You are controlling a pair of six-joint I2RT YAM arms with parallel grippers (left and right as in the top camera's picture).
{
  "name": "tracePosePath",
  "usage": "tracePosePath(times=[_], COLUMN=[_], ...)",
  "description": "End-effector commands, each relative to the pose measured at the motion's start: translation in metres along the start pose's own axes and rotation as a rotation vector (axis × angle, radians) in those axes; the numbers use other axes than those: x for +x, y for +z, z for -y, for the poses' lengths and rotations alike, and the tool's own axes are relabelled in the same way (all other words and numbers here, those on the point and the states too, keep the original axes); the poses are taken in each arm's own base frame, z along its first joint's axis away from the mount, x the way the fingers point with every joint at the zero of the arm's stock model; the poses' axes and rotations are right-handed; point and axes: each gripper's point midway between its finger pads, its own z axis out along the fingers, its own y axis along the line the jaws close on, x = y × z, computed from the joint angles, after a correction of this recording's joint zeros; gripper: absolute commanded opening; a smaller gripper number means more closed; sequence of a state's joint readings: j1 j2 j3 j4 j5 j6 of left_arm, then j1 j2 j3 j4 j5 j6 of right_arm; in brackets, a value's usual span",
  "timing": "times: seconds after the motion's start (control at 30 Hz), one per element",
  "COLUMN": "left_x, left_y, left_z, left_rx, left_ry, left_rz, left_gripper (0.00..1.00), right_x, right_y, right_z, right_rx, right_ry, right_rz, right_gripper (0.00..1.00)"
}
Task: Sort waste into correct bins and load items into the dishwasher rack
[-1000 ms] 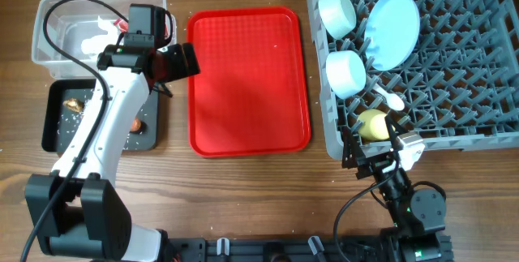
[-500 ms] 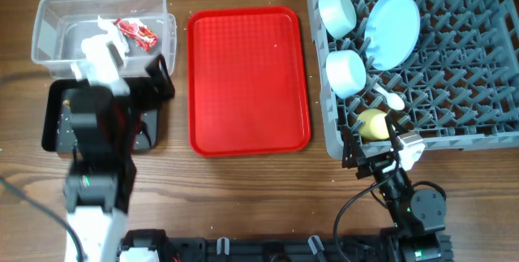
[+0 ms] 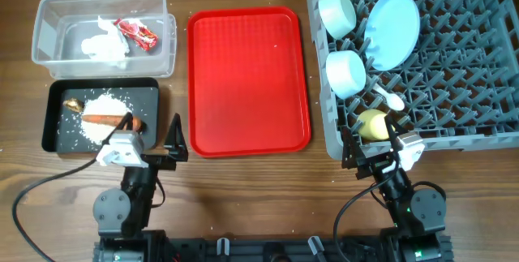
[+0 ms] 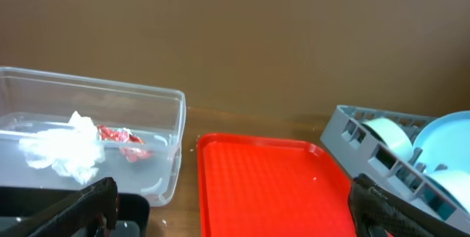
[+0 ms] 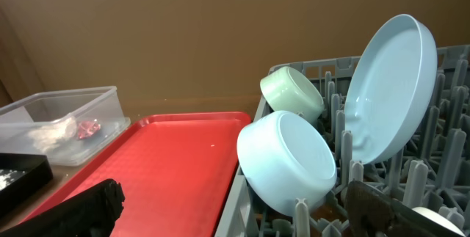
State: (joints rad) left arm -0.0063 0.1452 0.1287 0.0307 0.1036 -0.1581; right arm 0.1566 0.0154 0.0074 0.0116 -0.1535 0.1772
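The clear tub [image 3: 49,61] at the back left holds the white tissue [image 3: 104,45] and the red-and-white wrapper [image 3: 135,33]; both show in the left wrist view [image 4: 62,149]. The black tray [image 3: 55,128] holds the carrot [image 3: 109,120], rice [image 3: 101,104] and a brown scrap [image 3: 73,105]. The grey rack [image 3: 454,75] holds the blue plate [image 3: 393,19], two bowls [image 3: 336,12] [image 3: 346,73], the yellow cup [image 3: 373,123] and the white spoon [image 3: 388,97]. My left gripper [image 3: 154,144] is open and empty at the table's front. My right gripper [image 3: 377,147] is open and empty by the rack's front edge.
The flat red serving tray [image 3: 249,79] lies bare in the middle between the bins and the rack. Both arms are folded low at the table's front edge. A black cable runs from the left arm across the front left of the table.
My left arm has pulled back from over the clear tub to the table's front edge. The wrapper now lies in the tub. The right arm has not moved.
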Motion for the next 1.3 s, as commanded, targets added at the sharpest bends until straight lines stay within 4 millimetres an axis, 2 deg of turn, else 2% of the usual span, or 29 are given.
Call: tracePosePath(times=[0.0, 0.33, 0.43, 1.27], left_x=[0.010, 0.029, 0.051, 0.051], left_y=[-0.003, -0.004, -0.005, -0.005], left_z=[-0.002, -0.012, -0.018, -0.019], left_rx=[0.002, -0.030, -0.053, -0.060], left_ry=[0.026, 0.025, 0.014, 0.013], left_rz=[0.013, 0.012, -0.077, -0.074], left_gripper=[1.00, 1.00, 1.00, 1.00], right_x=[-0.001, -0.001, -0.001, -0.001], right_y=[0.000, 0.000, 0.000, 0.000], right_z=[-0.003, -0.003, -0.003, -0.003], right_rx=[-0.017, -0.017, -0.017, -0.017], right_ry=[-0.019, -0.019, -0.019, -0.019], right_rz=[0.005, 0.005, 0.005, 0.005], right_gripper=[0.99, 1.00, 1.00, 1.00])
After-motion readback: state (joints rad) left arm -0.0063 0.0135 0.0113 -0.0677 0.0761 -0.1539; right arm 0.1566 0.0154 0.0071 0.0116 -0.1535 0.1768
